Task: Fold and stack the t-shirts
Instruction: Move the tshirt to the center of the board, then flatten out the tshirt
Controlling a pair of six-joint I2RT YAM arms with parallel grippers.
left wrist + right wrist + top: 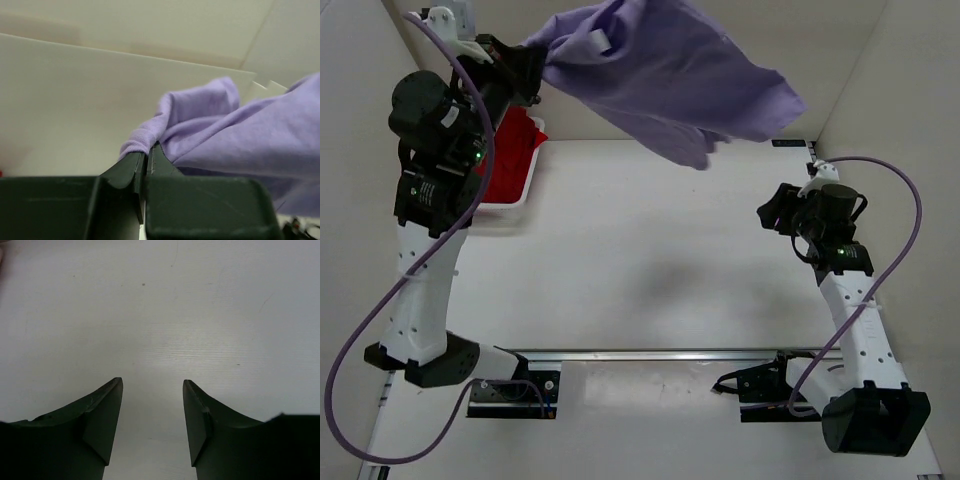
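My left gripper is raised high at the back left and shut on an edge of the lavender purple t-shirt, which hangs in the air and spreads to the right above the table. In the left wrist view the jaws pinch a rolled hem of the purple cloth. A red t-shirt lies in the white basket at the back left. My right gripper is open and empty, well above the bare table at the right; its fingers frame only the tabletop. The orange and pale pink tees are out of view.
White walls close the back and both sides. A metal rail runs along the near edge between the arm bases. The shirt's shadow falls on the white tabletop.
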